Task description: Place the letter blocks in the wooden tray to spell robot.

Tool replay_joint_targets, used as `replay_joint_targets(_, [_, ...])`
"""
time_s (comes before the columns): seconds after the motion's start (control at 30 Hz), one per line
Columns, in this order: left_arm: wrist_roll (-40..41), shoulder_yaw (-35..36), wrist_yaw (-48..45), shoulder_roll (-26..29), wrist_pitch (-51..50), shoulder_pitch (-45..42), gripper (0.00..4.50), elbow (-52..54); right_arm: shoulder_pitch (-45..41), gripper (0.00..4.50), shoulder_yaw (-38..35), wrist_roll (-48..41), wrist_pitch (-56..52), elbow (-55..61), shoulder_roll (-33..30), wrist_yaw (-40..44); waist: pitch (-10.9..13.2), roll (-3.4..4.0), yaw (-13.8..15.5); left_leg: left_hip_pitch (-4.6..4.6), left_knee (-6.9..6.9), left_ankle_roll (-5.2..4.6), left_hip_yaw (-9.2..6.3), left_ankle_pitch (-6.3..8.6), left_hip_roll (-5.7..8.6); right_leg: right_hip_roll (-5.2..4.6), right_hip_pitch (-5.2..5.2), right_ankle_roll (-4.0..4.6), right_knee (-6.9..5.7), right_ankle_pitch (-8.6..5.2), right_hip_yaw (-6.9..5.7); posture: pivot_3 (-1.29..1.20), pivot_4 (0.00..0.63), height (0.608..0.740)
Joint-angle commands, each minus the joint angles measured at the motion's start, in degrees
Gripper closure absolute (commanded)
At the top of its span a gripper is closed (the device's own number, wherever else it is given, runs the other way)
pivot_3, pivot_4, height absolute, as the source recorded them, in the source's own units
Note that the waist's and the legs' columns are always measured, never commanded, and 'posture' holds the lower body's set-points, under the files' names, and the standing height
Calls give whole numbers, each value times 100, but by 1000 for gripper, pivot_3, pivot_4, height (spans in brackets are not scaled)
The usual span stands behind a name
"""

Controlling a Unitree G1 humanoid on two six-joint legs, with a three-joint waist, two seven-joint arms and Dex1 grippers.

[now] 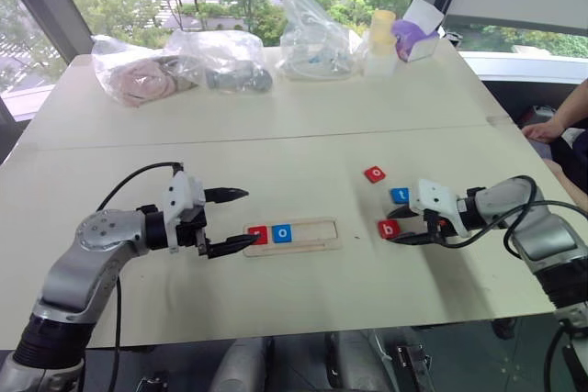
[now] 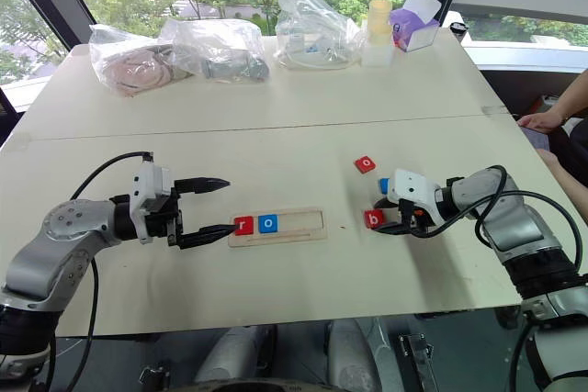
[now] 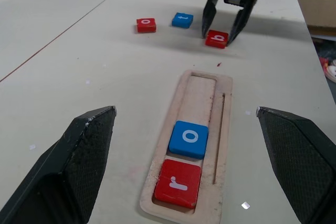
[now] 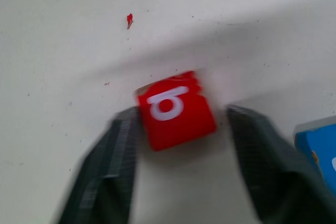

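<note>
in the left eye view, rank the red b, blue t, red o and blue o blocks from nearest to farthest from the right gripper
From the right gripper:
1. red b block, between its jaws.
2. blue t block, just beyond it.
3. red o block, farther out on the table.
4. blue o block, in the wooden tray, toward the left arm.

Plastic bags (image 1: 220,61), bottle (image 1: 379,41) at table (image 1: 276,135) back

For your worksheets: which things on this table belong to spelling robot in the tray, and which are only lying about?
Belong to the job:
- long pale wooden tray
- red r tile
- blue o tile
- red b tile
- blue t tile
- red o tile

Lying about:
- clear plastic bags
- yellow-capped bottle
</note>
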State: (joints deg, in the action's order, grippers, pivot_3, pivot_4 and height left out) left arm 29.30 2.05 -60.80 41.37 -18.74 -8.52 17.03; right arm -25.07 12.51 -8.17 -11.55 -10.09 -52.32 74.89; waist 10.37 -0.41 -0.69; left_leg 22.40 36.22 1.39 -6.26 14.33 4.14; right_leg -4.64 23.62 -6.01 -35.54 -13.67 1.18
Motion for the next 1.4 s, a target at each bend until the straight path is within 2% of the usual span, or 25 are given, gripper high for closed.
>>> replay_joint_targets(0.03, [30, 147, -25, 34, 105, 62, 0, 115, 138, 3376, -97, -71, -80, 410, 100, -55, 0, 0, -1, 0, 0, 0, 0, 0, 0, 0, 0, 0, 0, 0, 0, 0, 150, 740])
replay_joint_targets(0.27, [83, 203, -173, 166, 113, 295, 0, 201, -158, 3376, -342, -472, -968, 1597, 586, -584, 6, 10, 0, 2, -1, 1, 1, 0, -1, -1, 8, -1, -7, 1, 7, 0, 150, 740])
replay_joint_targets(0.47, [39, 178, -176, 189, 145, 332, 0, 239, -424, 3376, 358, -336, -1923, 2385, 1478, -1212, 4, 7, 7, 2, -3, 1, -6, 0, -1, -1, 8, -1, -4, 2, 2, 0, 150, 740])
replay_joint_targets(0.87, [53, 294, -71, 242, 92, 485, 0, 399, -431, 3376, 1048, 11, -1804, 2301, 1753, -1338, 4, 8, -10, 7, -4, 2, -4, 0, 1, -1, 17, -1, -11, 3, 3, 0, 150, 740])
replay_joint_targets(1.4, [71, 311, 97, 223, 8, 534, 0, 532, -617, 3376, 1225, 272, -1553, 1819, 1928, -1288, 4, 8, -9, 6, -4, 2, -3, 0, 2, 2, 20, -2, -15, 3, 2, 0, 150, 740])
